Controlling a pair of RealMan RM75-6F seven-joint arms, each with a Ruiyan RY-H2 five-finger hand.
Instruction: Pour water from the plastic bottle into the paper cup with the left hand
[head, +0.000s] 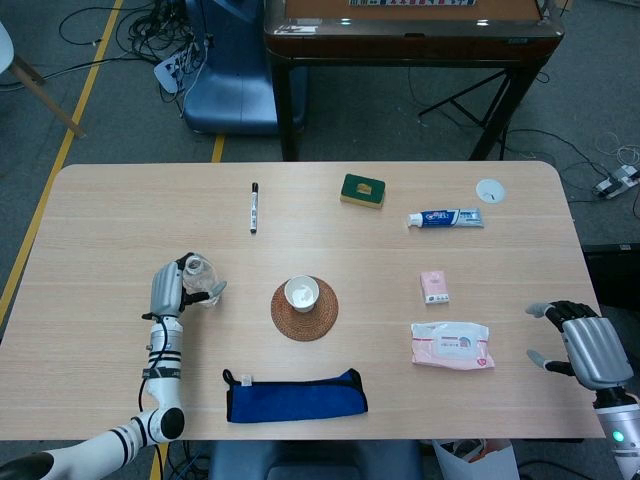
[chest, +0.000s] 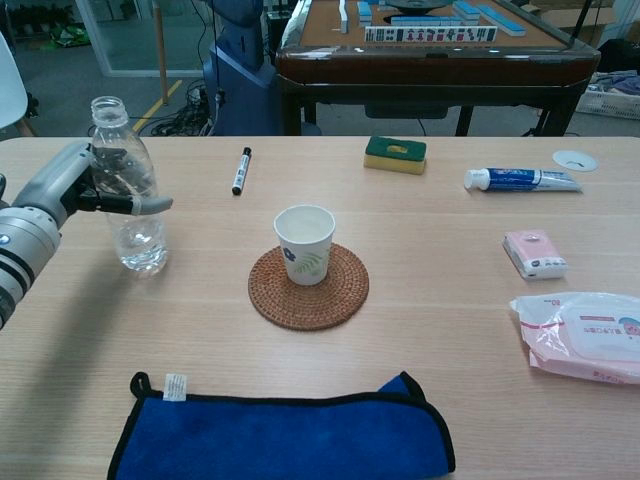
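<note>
An uncapped clear plastic bottle (head: 200, 278) (chest: 128, 190) stands upright at the table's left, with a little water at its bottom. My left hand (head: 165, 290) (chest: 60, 190) grips its upper body from the left, thumb and fingers wrapped round it. Its base is at or just above the tabletop; I cannot tell which. The white paper cup (head: 301, 293) (chest: 304, 243) stands upright on a round woven coaster (head: 285, 322) (chest: 310, 300), well to the right of the bottle. My right hand (head: 585, 345) hovers near the table's right front edge, fingers spread, holding nothing.
A blue cloth (head: 295, 395) (chest: 285, 435) lies along the front edge. A black marker (head: 254, 207) (chest: 240, 170), green sponge (head: 362, 189), toothpaste tube (head: 445, 218), small pink pack (head: 434, 286), wipes pack (head: 450, 345) and white disc (head: 490, 190) lie further back and right.
</note>
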